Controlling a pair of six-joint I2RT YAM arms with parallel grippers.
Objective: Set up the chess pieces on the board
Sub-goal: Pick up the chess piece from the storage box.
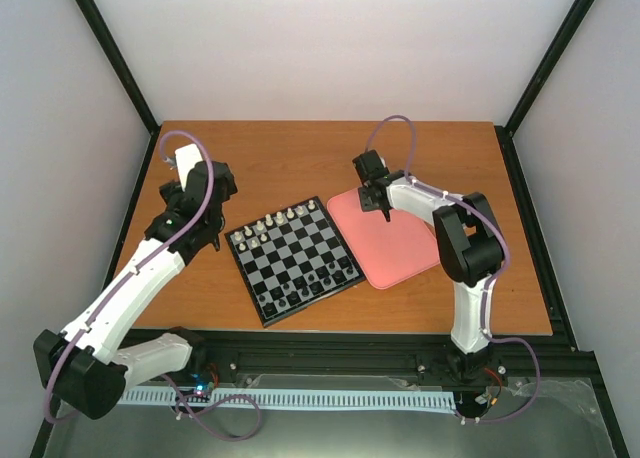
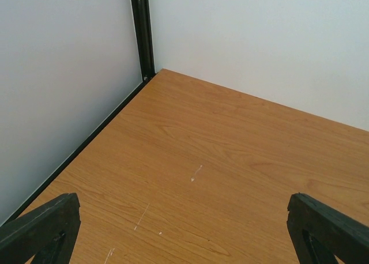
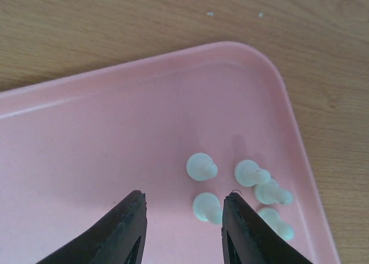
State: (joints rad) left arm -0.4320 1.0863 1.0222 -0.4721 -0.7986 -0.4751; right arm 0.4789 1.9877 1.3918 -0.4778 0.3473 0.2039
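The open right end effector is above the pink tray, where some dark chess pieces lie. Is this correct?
No: the chess pieces in the pink tray are white, not dark; the right wrist view shows it. The rest is right.

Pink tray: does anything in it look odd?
Yes: five small cream chess pieces stand upright on their bases, clustered near one corner of the pink rounded tray, off the black-framed checkered board.

arms [image 1: 130, 288]: white links, black joints | cables [image 1: 396, 117]: purple | gripper fingers [image 3: 124, 235]: black, tapered
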